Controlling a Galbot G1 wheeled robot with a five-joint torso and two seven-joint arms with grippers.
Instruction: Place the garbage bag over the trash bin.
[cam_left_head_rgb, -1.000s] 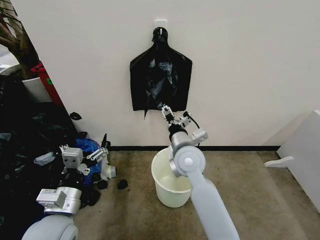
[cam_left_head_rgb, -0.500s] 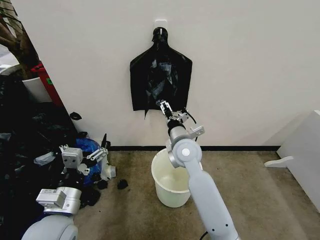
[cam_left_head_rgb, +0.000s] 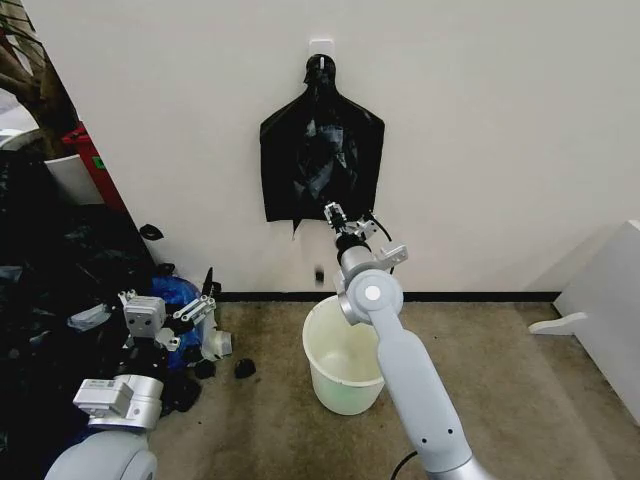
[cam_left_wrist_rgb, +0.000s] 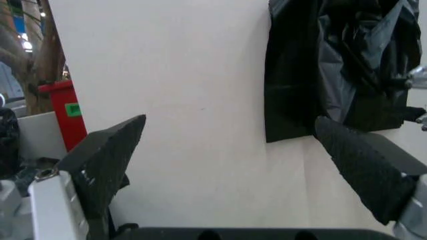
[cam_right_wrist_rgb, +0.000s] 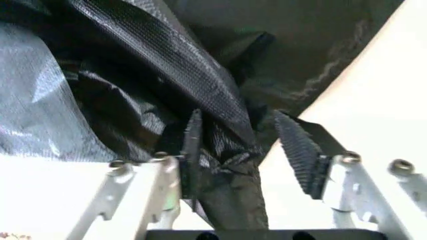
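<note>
Step in hand: taking hold of the garbage bag (cam_left_head_rgb: 322, 152), which hangs flat against the wall from a white hook (cam_left_head_rgb: 321, 46), at 12 o'clock from the trash bin (cam_left_head_rgb: 343, 362). The bin stands on the floor below it, near the wall, with no bag on it.

Right tool (cam_left_head_rgb: 335, 214): raised on its extended arm to the bag's lower edge, at about 5 o'clock of the hanging bag. In the right wrist view the right tool (cam_right_wrist_rgb: 243, 150) has its jaws apart, and a fold of the black plastic runs down between the fingers (cam_right_wrist_rgb: 192, 145). One finger seems to touch the fold; the other stands clear of it. The fold is not clamped.

Left tool (cam_left_head_rgb: 204, 292): held raised, about as high as the right tool, at 9 o'clock of the bin, beside a heap of dark and blue bags (cam_left_head_rgb: 95, 290). The left wrist view shows the left tool (cam_left_wrist_rgb: 247, 165) with jaws wide apart, holding nothing.

Judgement: the task is at an early stage. The next move calls for closing on that fold, then drawing the bag off the hook. The film is thin and glossy, so a shallow pinch could slip.
</note>
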